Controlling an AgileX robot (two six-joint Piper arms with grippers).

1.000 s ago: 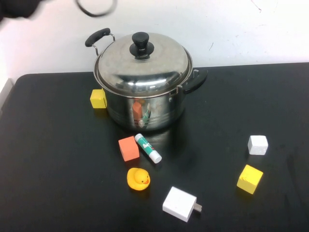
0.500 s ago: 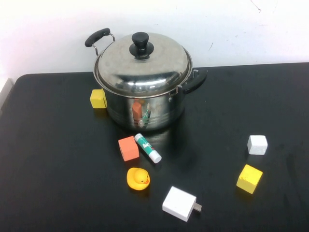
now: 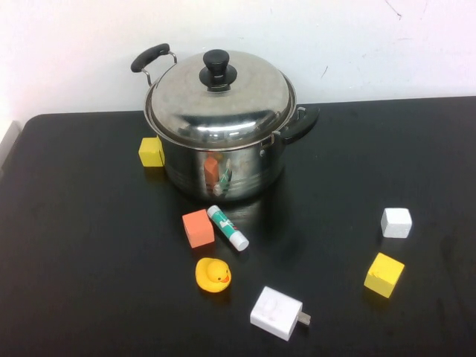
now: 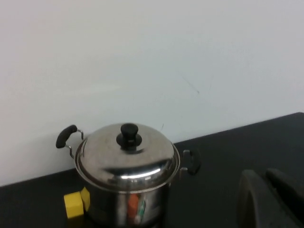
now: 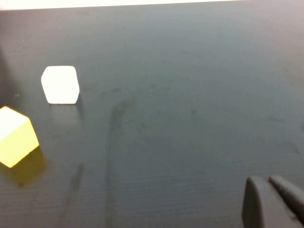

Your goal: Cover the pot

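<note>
Since the lid (image 3: 219, 100) already sits flush on the pot (image 3: 222, 160) near the table's far edge, best is hands off. Left gripper (image 4: 270, 199), raised and well clear, and right gripper (image 5: 273, 202), low near the right edge, both have jaws together.

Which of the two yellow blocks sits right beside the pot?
The yellow block on the robot's left, beside the pot under its raised handle. The other yellow block lies far off, near the white block.
</note>
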